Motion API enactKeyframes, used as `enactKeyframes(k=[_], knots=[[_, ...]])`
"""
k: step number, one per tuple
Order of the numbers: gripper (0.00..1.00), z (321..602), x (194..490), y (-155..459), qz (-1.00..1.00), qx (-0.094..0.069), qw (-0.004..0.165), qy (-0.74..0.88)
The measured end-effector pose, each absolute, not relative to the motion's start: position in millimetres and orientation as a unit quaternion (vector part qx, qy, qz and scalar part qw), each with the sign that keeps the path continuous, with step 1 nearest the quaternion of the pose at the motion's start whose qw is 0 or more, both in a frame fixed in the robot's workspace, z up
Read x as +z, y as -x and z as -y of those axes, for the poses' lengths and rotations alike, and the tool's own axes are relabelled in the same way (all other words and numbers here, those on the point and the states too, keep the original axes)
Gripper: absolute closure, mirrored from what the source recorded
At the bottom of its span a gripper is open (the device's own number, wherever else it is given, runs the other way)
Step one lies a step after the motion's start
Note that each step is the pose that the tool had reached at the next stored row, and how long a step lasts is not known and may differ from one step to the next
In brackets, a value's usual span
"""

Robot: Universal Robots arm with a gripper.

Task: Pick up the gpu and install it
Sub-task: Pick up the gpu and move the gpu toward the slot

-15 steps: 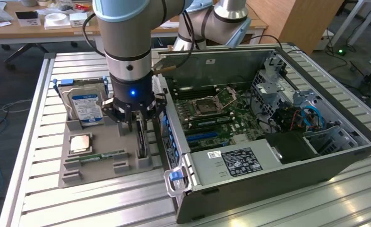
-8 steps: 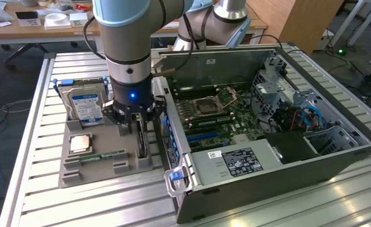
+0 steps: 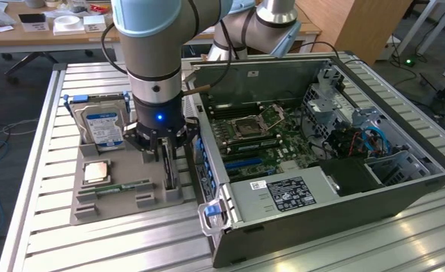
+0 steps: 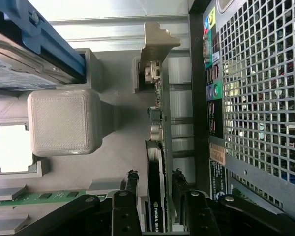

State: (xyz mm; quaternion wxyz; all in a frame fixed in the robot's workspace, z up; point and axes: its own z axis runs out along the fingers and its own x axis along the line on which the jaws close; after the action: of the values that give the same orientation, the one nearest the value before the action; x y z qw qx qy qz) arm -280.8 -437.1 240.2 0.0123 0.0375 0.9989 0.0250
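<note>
The gripper stands over the grey parts holder with its jaws well apart. In the wrist view its two black fingers straddle the gpu, one on each side, with a sliver of space showing between each pad and the card, so nothing is held yet. The gpu stands on edge in a slot of the holder, its silver bracket at the far end from the fingers, just beside the perforated rear wall of the open computer case. The hard drive, a processor and a RAM stick sit in the holder's other pockets. The step in hand looks like the grasp. To do it well, the card should sit centred between the pads, so that both meet its flat faces at once and do not tip it in the slot. The fingers also need to stay clear of the holder's walls and the case wall.
</note>
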Motion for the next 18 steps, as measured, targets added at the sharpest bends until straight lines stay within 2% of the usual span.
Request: enactKeyframes(k=[18], knots=[[0.6, 437.0, 234.3, 280.8, -0.999, 0.025, 0.012, -0.037]])
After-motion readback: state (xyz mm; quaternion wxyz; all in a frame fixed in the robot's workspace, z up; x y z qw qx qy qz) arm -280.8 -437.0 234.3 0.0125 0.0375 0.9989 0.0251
